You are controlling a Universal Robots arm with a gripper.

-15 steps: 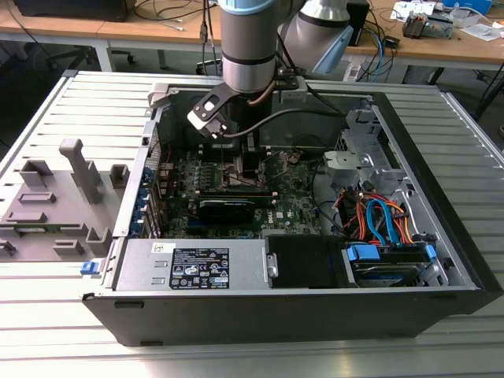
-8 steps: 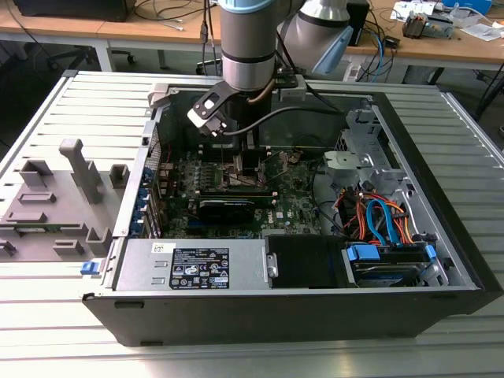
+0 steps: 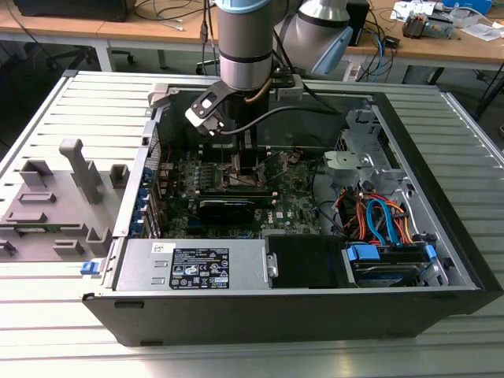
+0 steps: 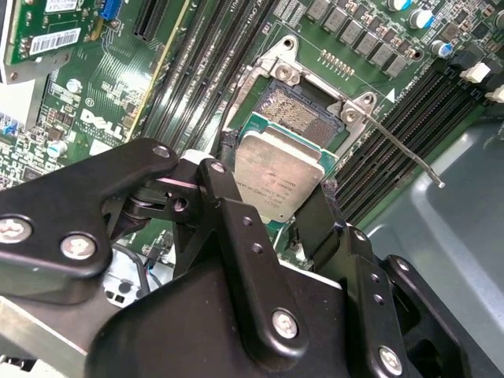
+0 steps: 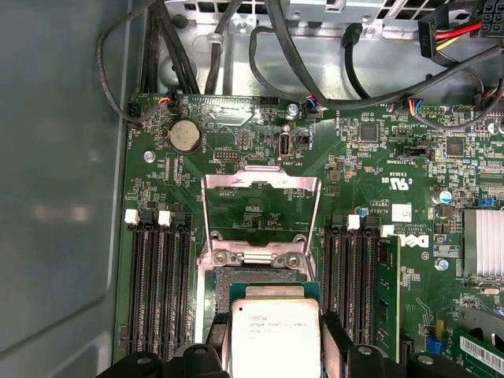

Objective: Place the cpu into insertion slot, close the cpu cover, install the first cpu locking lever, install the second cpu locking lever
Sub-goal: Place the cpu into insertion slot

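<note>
Fixture blocks (image 3: 59,197) of grey plastic sit on the slatted table (image 3: 47,110) at the exterior view's left, beside the open computer case (image 3: 315,315). Mid-scene, the arm reaches down into the case. Its gripper (image 4: 279,179) clamps the cpu (image 4: 277,175) by two opposite edges, just over the insertion slot (image 4: 303,116); contact with it cannot be told. The cpu cover (image 5: 260,183) stands swung open beyond. Orange and blue cables (image 3: 378,220) lie rightmost.

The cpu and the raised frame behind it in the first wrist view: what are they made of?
The cpu: top looks like matte silvery-grey metal, dully reflective. The cpu cover: seemingly thin bare sheet metal, brighter, edges folded; exact alloy unclear.
</note>
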